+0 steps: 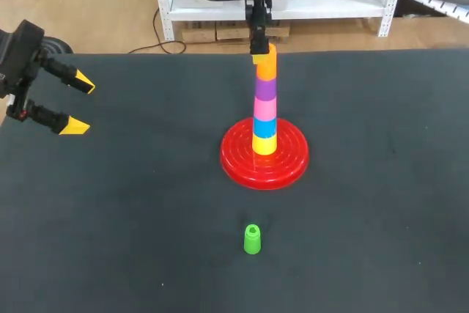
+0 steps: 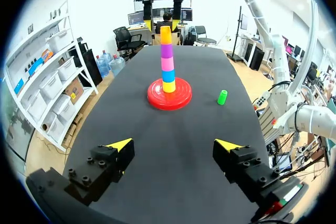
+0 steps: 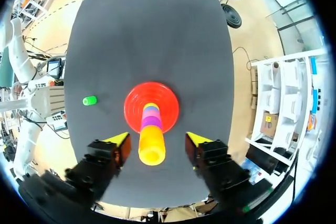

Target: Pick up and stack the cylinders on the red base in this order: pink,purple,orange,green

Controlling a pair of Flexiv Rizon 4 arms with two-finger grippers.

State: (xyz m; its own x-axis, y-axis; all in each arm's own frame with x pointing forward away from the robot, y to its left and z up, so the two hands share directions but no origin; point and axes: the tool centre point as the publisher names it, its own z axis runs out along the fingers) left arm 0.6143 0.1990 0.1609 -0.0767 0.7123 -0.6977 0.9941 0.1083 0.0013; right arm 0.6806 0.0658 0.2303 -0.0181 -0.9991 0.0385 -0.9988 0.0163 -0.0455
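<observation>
On the red base (image 1: 238, 163), the pink cylinder (image 1: 264, 108), purple cylinder (image 1: 265, 89) and orange cylinder (image 1: 266, 66) stand stacked beneath the right gripper (image 3: 157, 139), open and empty, with only the green cylinder (image 1: 252, 240) left on the table (image 1: 110, 218).

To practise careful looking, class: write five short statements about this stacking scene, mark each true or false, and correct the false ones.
1. The green cylinder is on the table, apart from the red base. True.
2. The orange cylinder is the top piece of the tower. True.
3. The purple cylinder sits under the pink cylinder. False: purple rests on top of pink.
4. The left pincer holds a cylinder. False: it is open and empty, off to the side of the table.
5. The right pincer is open, with one finger on either side of the tower's top. True.
</observation>
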